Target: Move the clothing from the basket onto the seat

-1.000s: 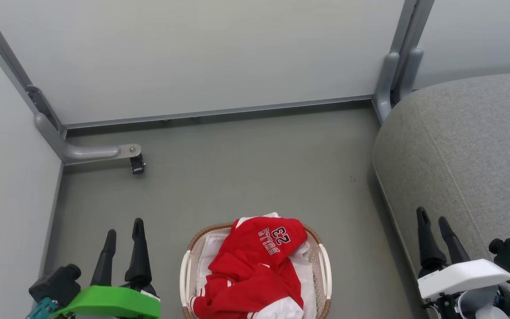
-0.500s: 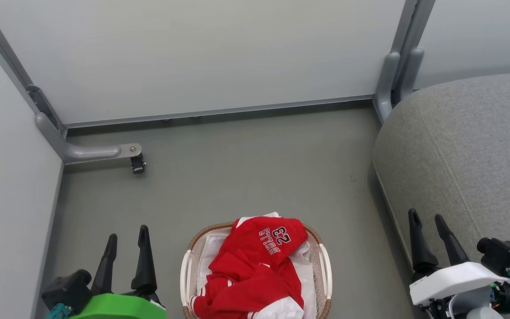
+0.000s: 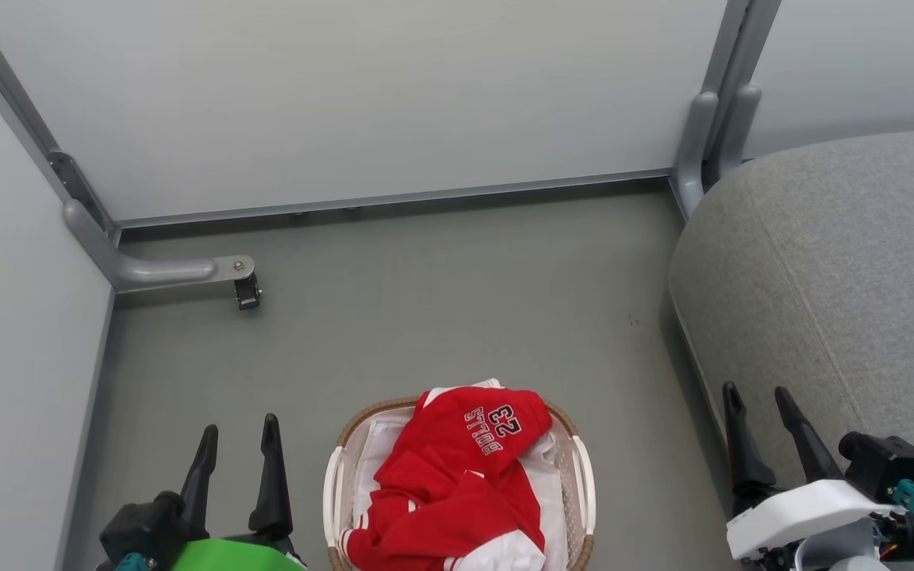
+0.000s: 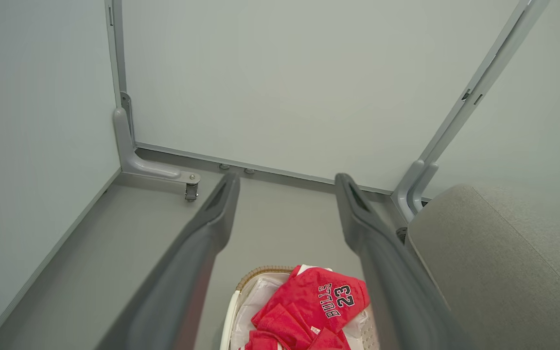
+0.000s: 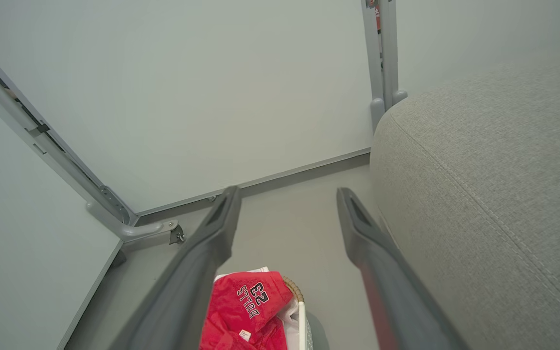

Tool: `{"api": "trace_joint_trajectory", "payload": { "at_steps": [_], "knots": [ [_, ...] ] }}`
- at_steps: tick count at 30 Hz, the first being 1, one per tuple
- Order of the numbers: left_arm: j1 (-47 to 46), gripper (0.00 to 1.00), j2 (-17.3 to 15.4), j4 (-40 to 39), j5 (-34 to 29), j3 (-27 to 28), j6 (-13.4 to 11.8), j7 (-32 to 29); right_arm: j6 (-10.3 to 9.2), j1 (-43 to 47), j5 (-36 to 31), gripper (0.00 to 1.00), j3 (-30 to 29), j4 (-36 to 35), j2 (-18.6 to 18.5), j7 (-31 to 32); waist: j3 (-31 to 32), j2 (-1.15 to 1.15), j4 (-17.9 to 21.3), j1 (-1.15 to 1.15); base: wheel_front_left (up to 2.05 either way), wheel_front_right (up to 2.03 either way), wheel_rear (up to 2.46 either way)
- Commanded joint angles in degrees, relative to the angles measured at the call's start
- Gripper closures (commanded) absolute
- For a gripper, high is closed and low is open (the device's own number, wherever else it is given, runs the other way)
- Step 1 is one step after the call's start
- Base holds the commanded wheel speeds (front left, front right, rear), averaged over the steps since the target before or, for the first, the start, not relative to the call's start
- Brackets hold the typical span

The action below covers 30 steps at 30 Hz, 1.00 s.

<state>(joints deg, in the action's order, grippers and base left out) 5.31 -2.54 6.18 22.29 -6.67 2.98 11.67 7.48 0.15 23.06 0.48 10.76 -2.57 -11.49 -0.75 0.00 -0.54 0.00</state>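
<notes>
We see clothing (image 3: 457, 468) heaped in basket (image 3: 333, 476) | left gripper (image 3: 240, 427), right gripper (image 3: 755, 391): both spread apart, empty | seat (image 3: 846, 277) on our right

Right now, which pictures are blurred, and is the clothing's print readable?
Head view: soft even light, sharp; clothing print readable, upside down. Left wrist view: left tool's fingers blurred, print readable. Right wrist view: right tool's fingers blurred, seat weave sharp.

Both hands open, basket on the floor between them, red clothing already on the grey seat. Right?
Not quite. Head view: the red clothing lies in the basket, not on the seat. The left hand and right hand are open, basket on the floor between them.
</notes>
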Motion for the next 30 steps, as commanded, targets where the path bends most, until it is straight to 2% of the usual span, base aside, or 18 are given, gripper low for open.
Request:
{"api": "trace_joint_trajectory", "payload": {
  "at_steps": [1,30],
  "knots": [
    [0.8,0.00,-0.4,-0.1,-1.4,-0.2,-0.4,0.4,0.02,0.4,-1.3,0.00,0.0,-0.2,-0.3,-0.6,0.0,0.00,0.0,0.00,0.00,0.00,0.00],
    [2.2,0.00,-0.5,1.1,-12.3,-2.9,-1.2,3.6,0.01,1.4,-12.9,0.00,1.3,-0.9,-0.5,-3.8,-0.8,0.00,-0.2,0.00,0.00,0.00,0.00]
  ]
}}
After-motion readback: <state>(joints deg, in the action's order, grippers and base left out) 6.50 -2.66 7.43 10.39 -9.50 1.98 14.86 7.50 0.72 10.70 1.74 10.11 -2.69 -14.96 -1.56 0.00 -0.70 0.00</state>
